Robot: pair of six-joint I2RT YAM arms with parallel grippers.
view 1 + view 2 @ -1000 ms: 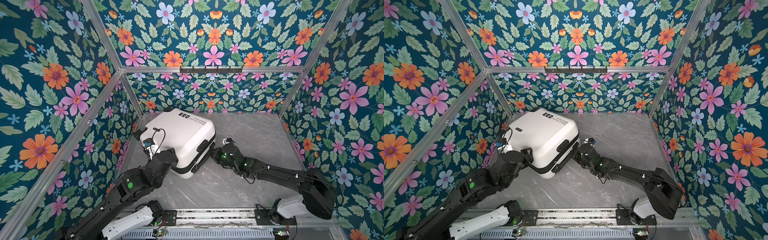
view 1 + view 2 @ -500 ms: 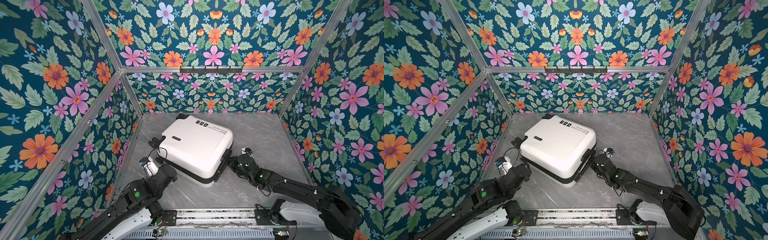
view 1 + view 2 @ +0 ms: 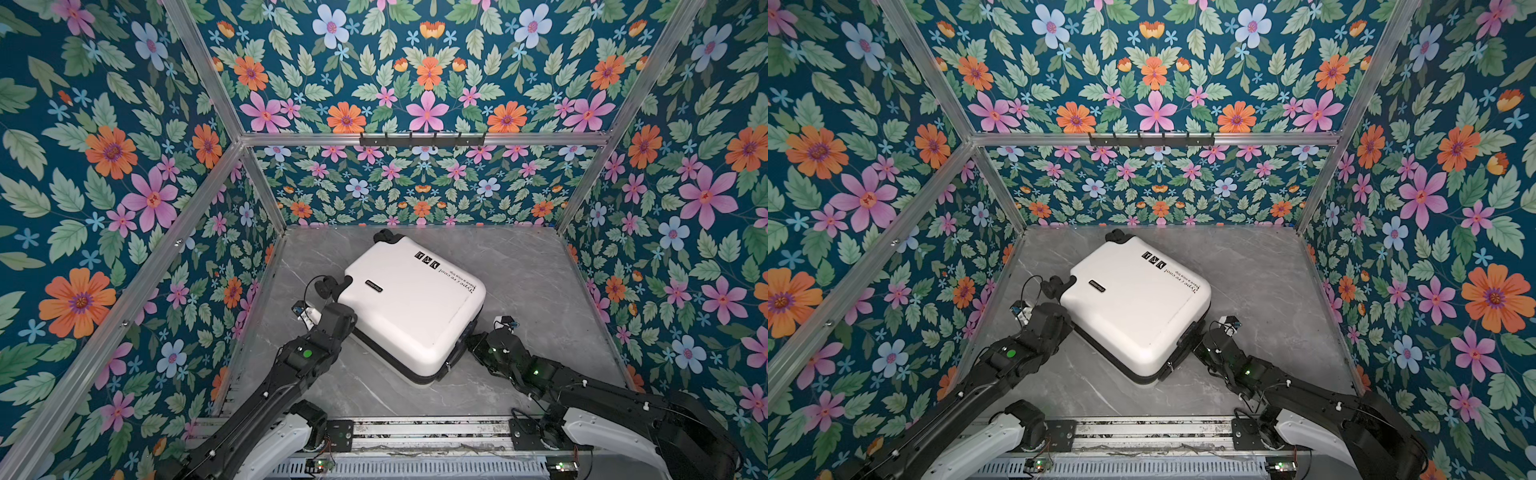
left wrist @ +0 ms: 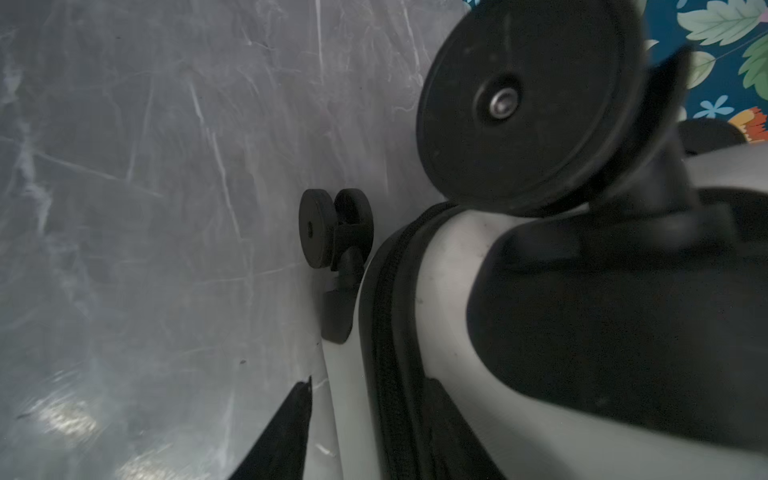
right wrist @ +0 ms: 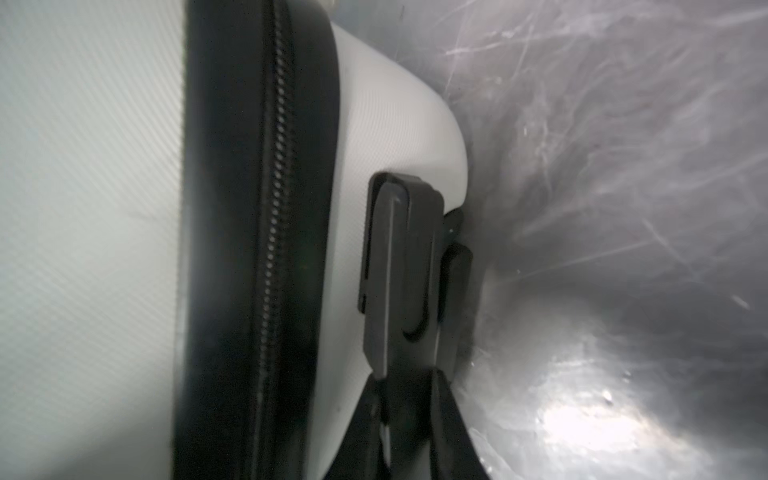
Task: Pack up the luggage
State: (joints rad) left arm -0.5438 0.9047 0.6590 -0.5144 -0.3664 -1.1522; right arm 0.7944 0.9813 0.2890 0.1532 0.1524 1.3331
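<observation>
R end effector (image 5: 409,390) clamped on black side handle (image 5: 403,257) of white luggage (image 3: 411,307), L end effector (image 3: 340,322) at its wheel corner, apart or together can't tell, luggage closed, flat mid surface (image 3: 532,270), wheels (image 3: 326,286) twd back-left

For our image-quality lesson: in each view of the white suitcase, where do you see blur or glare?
Both top views show the luggage sharp and evenly lit; left wrist view: near wheel slightly soft, faint glare on the table; right wrist view: soft throughout, strong glare on the table.
</observation>
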